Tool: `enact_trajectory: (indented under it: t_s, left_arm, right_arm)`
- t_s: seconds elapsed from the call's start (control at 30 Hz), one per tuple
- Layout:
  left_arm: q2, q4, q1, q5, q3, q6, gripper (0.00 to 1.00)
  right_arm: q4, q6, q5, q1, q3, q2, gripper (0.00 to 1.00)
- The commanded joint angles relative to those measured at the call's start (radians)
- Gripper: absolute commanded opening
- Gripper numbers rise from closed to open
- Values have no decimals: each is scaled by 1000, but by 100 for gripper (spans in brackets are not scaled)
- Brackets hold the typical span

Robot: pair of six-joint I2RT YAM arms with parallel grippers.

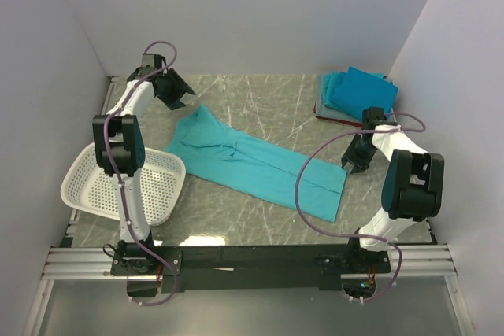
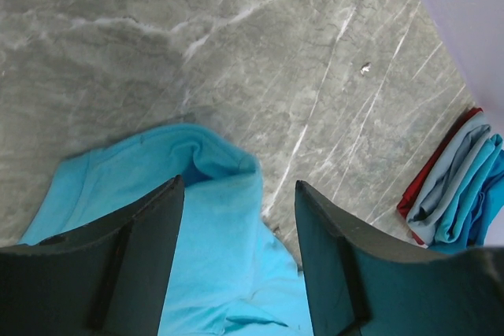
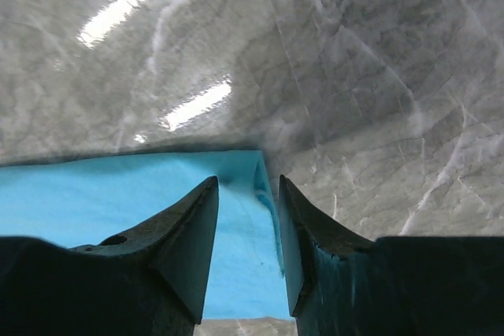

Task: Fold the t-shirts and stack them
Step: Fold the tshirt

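A teal t-shirt [image 1: 252, 164] lies folded into a long strip across the middle of the table. My left gripper [image 1: 176, 94] hovers open just past the strip's far left end, and the rumpled cloth [image 2: 228, 218] shows below and between its jaws [image 2: 238, 182]. My right gripper [image 1: 353, 160] is at the strip's near right end, open with a narrow gap, and the flat corner of the shirt [image 3: 157, 218] lies under its jaws [image 3: 247, 180]. Neither gripper holds cloth. A stack of folded t-shirts [image 1: 356, 92] sits at the back right, blue on top [image 2: 472, 194] and red at the bottom [image 2: 431, 172].
A white perforated basket [image 1: 126, 186] stands at the near left beside the left arm, tilted over the table's edge. Pale walls close in the table on the left, back and right. The grey marble tabletop [image 1: 260, 100] shows around the shirt.
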Motion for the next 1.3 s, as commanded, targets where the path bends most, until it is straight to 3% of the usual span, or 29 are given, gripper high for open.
enact_trajectory:
  t_s: [0.0,0.73,0.8,0.9,0.93,0.97,1.03,1.13,1.27]
  left_arm:
    - [34,12,1,25,62,8,64]
    - [164,63,-52,103,114,-51,62]
    - [164,72,-58,109,105,-50,58]
    - [164,77,-59,119,91,-50,37]
    - [166,75,-59,119,90,-47,26]
    - [167,75,-59,119,90,-45,21]
    - [172,81,-57,120,93,-41,12]
    - [182,95,-54,122,101,-36,2]
    - [195,127,-48,142,107,-34,0]
  right_arm:
    - [40,-6,-4,-7,-24,13,44]
    - [64,3,-22,-7,-43,64,23]
    - [63,3,-19,-7,-40,67,19]
    - [66,6,-12,-7,-40,62,10]
    - [66,8,-10,-7,-38,61,7]
    - [67,9,-10,-7,-38,61,2]
    - [66,12,-12,-8,-32,61,0]
    - [58,19,-16,-7,-17,61,0]
    - [37,23,5,-14,16,47,0]
